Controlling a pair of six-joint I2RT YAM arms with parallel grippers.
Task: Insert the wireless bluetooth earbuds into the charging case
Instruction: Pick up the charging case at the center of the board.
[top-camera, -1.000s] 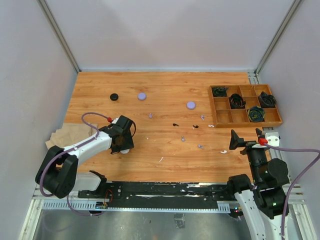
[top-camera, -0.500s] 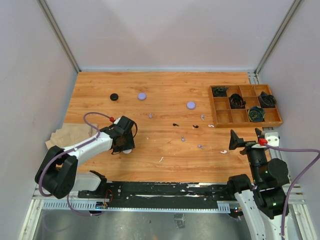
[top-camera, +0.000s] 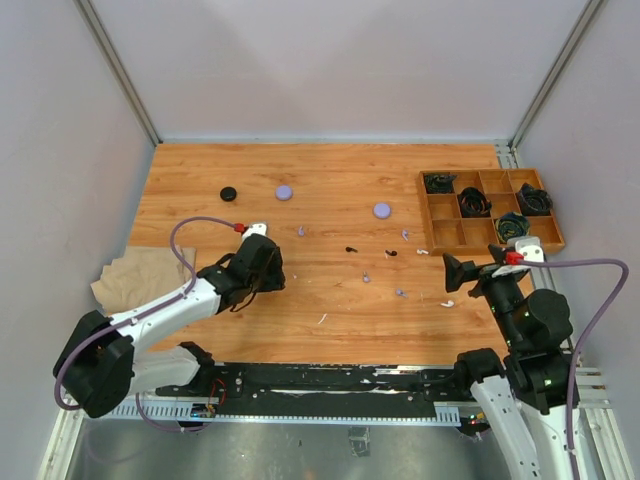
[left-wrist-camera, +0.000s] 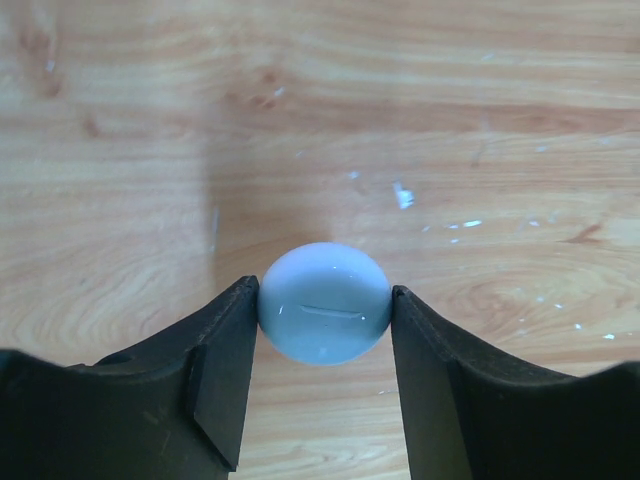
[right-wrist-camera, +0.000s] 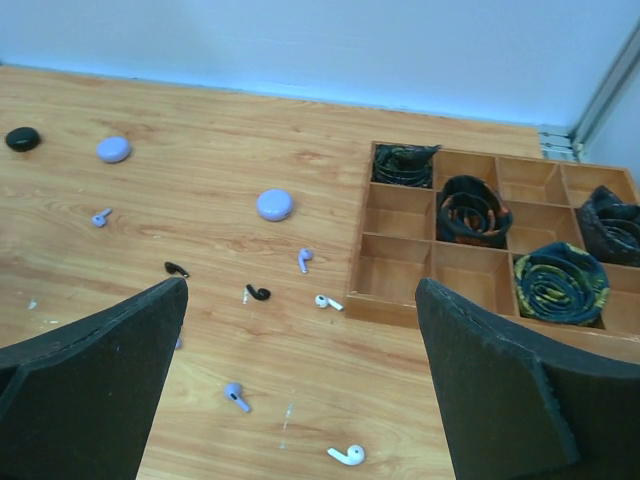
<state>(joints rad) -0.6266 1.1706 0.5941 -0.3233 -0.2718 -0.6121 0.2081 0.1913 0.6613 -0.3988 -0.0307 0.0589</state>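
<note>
Three cases (top-camera: 382, 210) lie loose; left tool (left-wrist-camera: 324, 296) clamps the white case (left-wrist-camera: 323, 320); right tool (right-wrist-camera: 301, 292) gapes.

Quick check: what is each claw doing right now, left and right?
Left claw: closed on the white round case, one finger on each side.
Right claw: open, holding nothing.

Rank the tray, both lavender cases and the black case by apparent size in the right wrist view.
1. Tray
2. Lavender case beside the tray, though nearness may explain it
3. Far lavender case and black case: about alike
</note>
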